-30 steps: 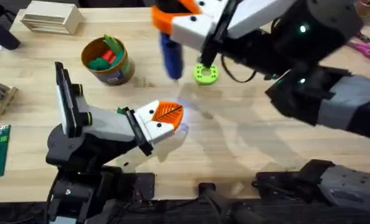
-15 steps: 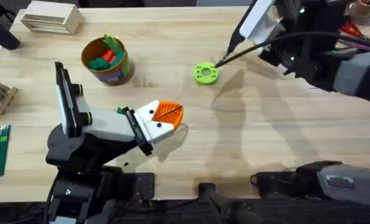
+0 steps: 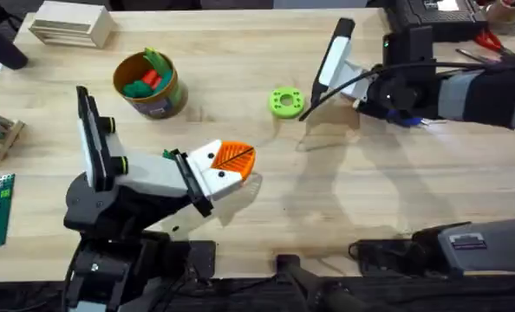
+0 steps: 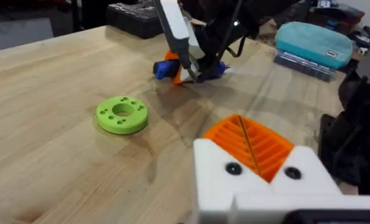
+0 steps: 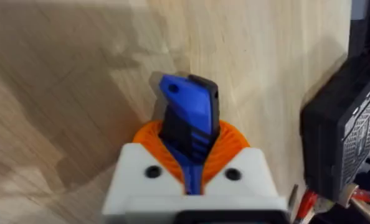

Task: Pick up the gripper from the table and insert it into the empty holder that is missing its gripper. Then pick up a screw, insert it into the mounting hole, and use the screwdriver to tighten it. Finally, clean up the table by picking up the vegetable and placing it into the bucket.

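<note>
On my overhead feed the right end effector (image 3: pixel 394 102) sits a little right of the middle of the desk (image 3: pixel 344 199), clamped on the blue screwdriver (image 5: pixel 188 124); my right wrist feed shows the blue body pinched between the two orange pads. The tool looks low to the wood, though I cannot tell whether it touches. The green ring (image 3: pixel 285 102) lies just beside that arm, toward the middle of the desk.

The left end effector (image 3: pixel 231 165) hovers near the middle, with two orange ribbed fingers (image 4: pixel 250 144) on their white blocks (image 4: pixel 260 186). I cannot tell from these angles whether it is wide or narrow.

The bucket (image 3: pixel 160 98) stands at the far left, close beside the left arm, with a green vegetable (image 3: pixel 159 62) sticking up inside it beside something red.
</note>
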